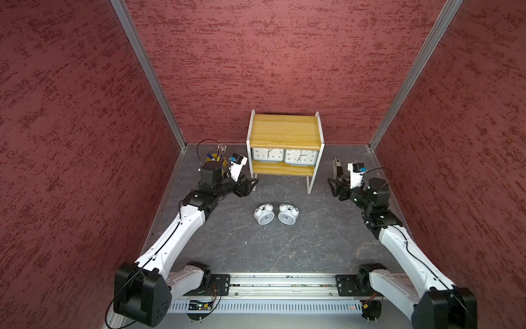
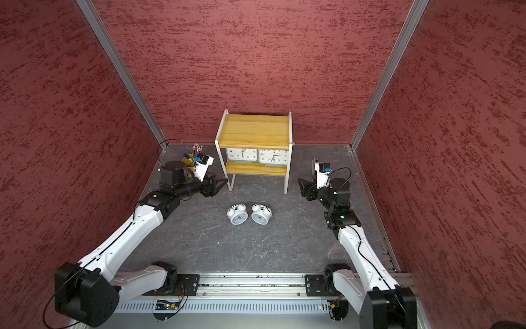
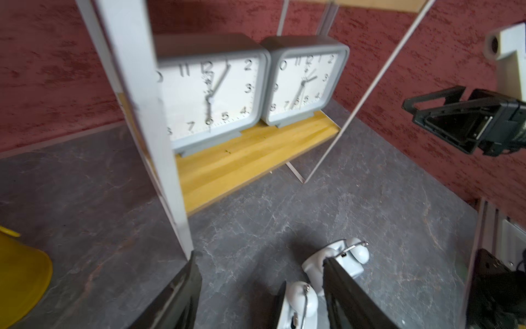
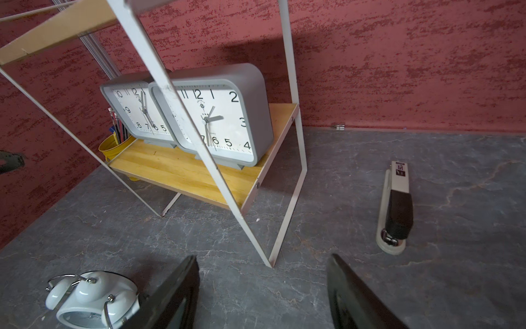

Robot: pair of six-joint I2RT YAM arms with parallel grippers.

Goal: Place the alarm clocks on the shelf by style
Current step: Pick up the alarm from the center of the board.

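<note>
placed: grey clocks [image 1: 268, 155] side by side on shelf [image 1: 284, 128] lower board | pending: left twin-bell clock [image 1: 264, 215], right twin-bell clock [image 1: 288, 214], mid table [image 1: 256, 250], bells toward shelf | left gripper [image 1: 250, 184] spread, empty, by shelf's front-left leg; right gripper [image 1: 333, 185] spread, empty | judgement: each twin-bell clock lies nearer its own-side gripper, toward table's front edge

Wooden shelf [image 1: 284, 131], matt stone-look table [image 1: 256, 250]
</note>
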